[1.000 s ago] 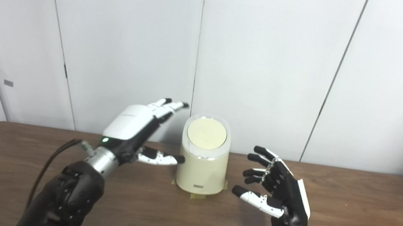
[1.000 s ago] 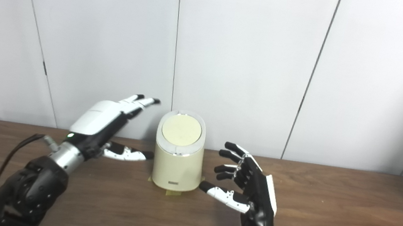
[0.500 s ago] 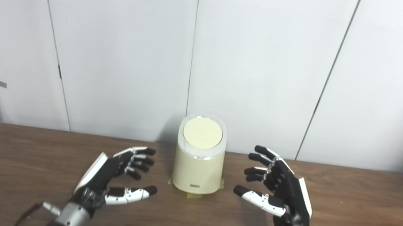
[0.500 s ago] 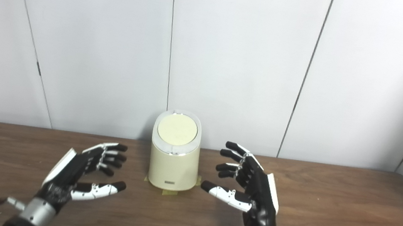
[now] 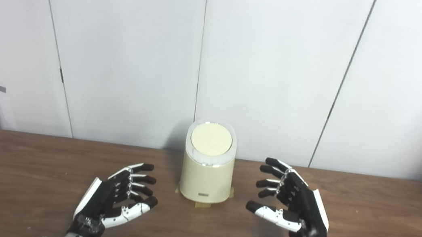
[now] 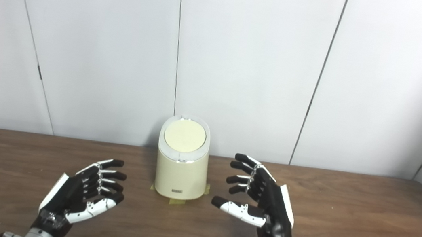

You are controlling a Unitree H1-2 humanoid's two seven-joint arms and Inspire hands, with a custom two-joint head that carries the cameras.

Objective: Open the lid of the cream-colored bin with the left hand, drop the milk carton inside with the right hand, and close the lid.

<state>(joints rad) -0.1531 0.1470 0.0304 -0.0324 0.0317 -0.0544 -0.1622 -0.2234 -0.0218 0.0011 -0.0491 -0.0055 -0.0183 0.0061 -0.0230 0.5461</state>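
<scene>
The round lid (image 5: pixel 211 141) of the cream-colored cylindrical plastic bin (image 5: pixel 206 175) is down, hiding whatever is inside; no milk carton shows. The bin stands on the brown wooden table (image 5: pixel 384 223) near its far edge, on yellowish tape tabs (image 5: pixel 201 204). Left of the bin, the left hand (image 5: pixel 112 199) hovers with fingers spread and empty. Right of the bin, the right hand (image 5: pixel 295 209) is likewise spread and empty. Both arms are cut off at the wrists.

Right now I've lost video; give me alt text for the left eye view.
A cream bin with its lid closed stands mid-table against white wall panels. The left hand and right hand are open and empty, one on each side. No milk carton is visible.
</scene>
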